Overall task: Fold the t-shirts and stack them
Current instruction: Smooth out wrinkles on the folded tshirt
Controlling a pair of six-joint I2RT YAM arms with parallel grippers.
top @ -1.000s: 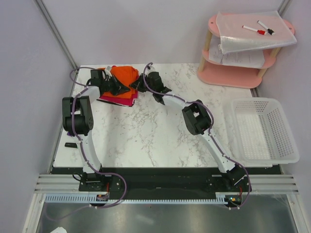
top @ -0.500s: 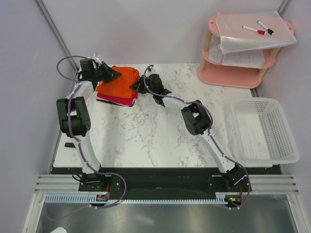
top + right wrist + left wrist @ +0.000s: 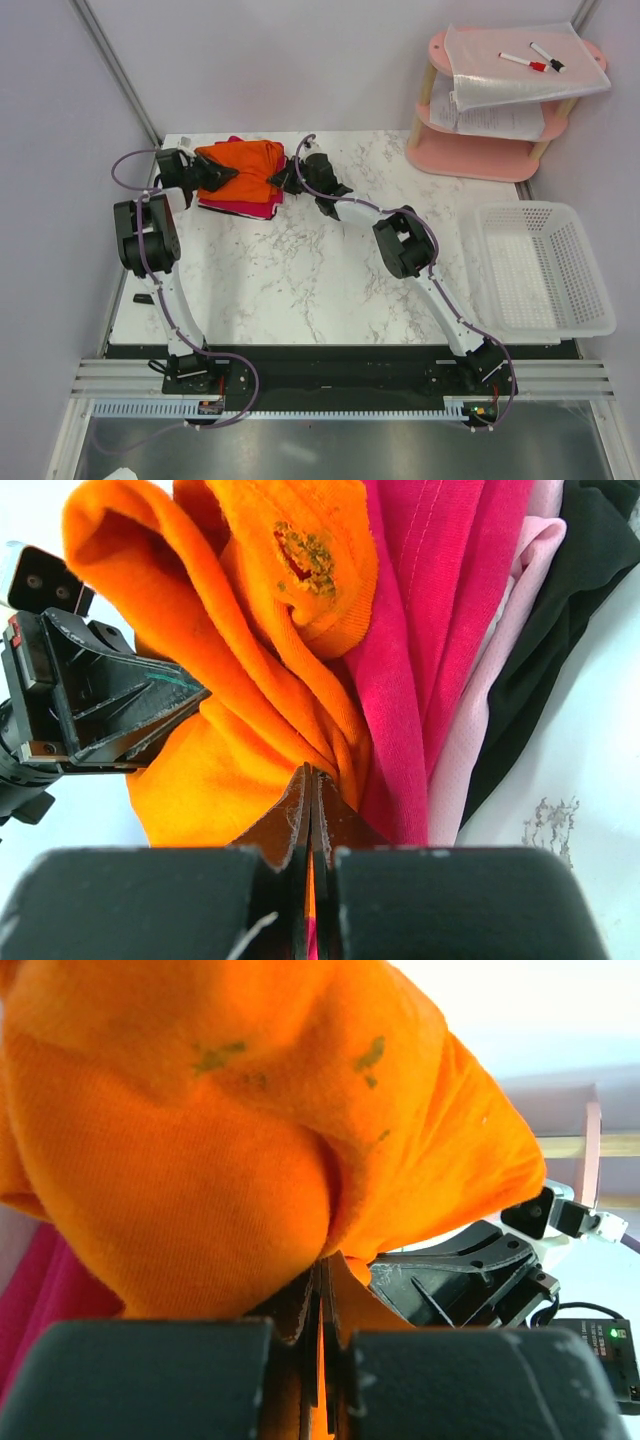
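The orange t-shirt lies spread over the magenta t-shirt at the table's back left. My left gripper reaches in from the left to near the stack's middle, shut on a fold of orange cloth that bulges over its fingertips. A strip of the magenta t-shirt shows at the lower left of that view. My right gripper is at the stack's right edge, shut on the orange t-shirt at its fingertips. There the magenta t-shirt lies right beside the orange one.
Pale pink cloth and black cloth lie under the magenta shirt. A white basket sits at the table's right edge. A pink shelf with papers and markers stands at the back right. A small black item lies at the left edge.
My left gripper has swung left and back, and the orange t-shirt still lies spread over the magenta one. The right gripper has barely moved.
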